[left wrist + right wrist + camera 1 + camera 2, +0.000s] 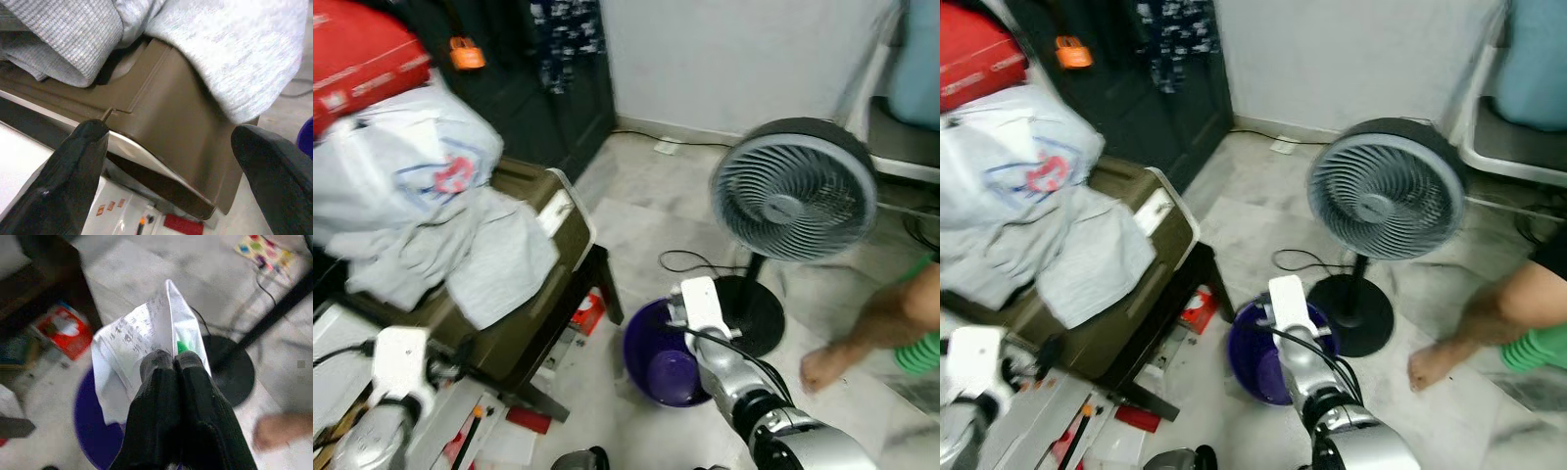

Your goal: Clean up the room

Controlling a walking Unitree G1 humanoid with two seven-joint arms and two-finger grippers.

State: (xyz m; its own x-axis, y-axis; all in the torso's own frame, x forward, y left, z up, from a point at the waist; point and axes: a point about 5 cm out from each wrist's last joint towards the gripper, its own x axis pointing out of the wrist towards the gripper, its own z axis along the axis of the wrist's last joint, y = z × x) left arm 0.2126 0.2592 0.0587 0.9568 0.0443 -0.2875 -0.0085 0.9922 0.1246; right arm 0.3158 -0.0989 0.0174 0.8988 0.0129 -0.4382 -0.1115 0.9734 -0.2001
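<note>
One thin paper wrapper point(146, 340) sits pinched in the right tool point(173, 357), above the purple bin point(646, 343) beside the fan point(793, 191). Light and limp, it crumples easily; an edge pinch suffices. Left tool point(171, 142) gapes wide near the grey clothes point(234, 54).

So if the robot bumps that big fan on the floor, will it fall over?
Probably it would wobble. The fan has a big round head on a thin pole, so it looks top-heavy. Its wide black base sits flat on the floor, which should help it stay up. A hard push high up might still tip it.
</note>
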